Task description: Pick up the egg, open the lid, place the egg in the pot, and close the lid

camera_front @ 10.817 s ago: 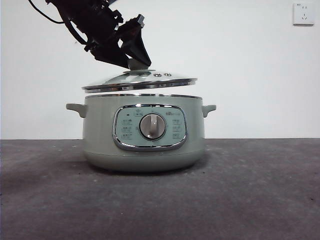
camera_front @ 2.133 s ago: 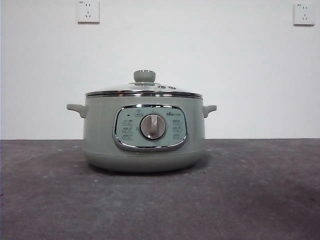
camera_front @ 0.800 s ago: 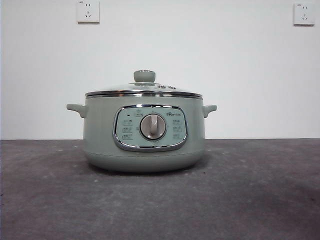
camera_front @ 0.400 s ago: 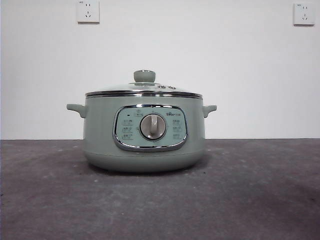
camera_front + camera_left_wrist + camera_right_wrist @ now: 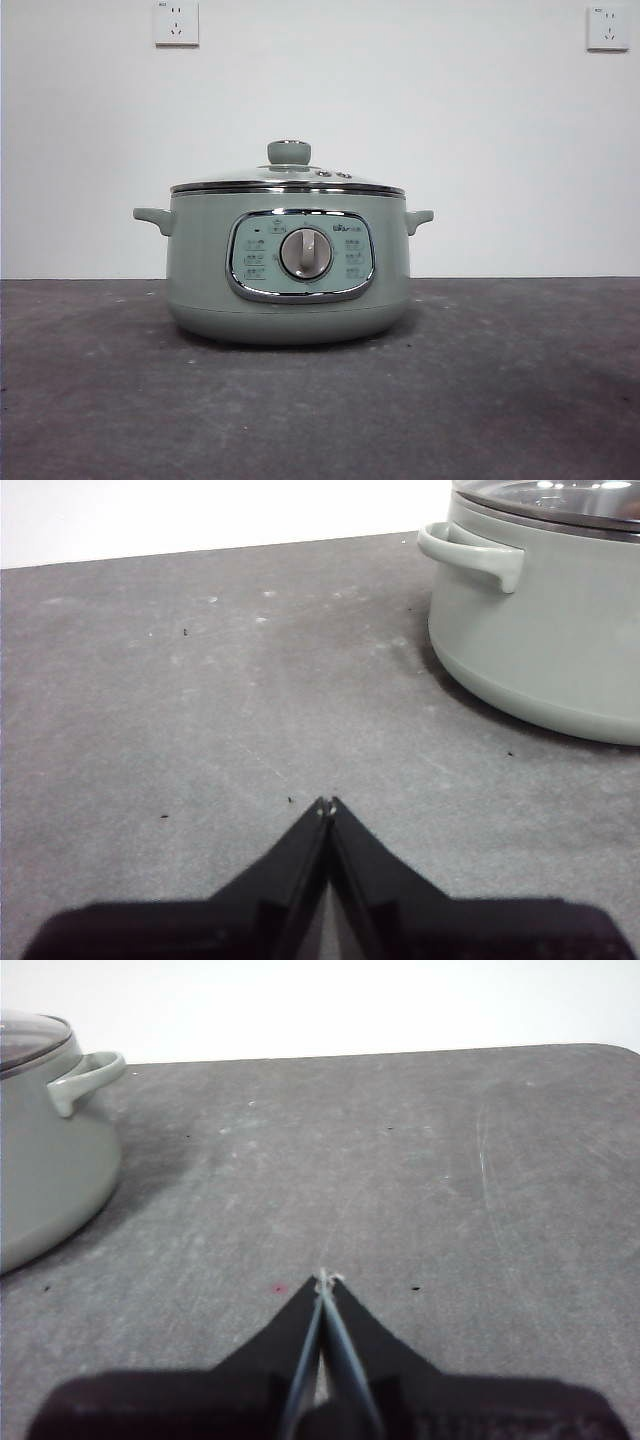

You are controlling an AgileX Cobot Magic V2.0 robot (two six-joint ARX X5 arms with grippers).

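Two grippers rest low over the table (image 5: 520, 400), the left gripper (image 5: 327, 805) and right gripper (image 5: 322, 1278) each pressed together and empty, either side of the pot (image 5: 288, 265). Farther back, the lid (image 5: 288, 182) sits level on it; no egg shows. Seemingly finished: keep both arms clear of the knob.

Sage-green pot (image 5: 288, 290) upright on grey table (image 5: 500, 400), dial facing forward; glass lid (image 5: 288, 180) seated flat on its rim, knob up
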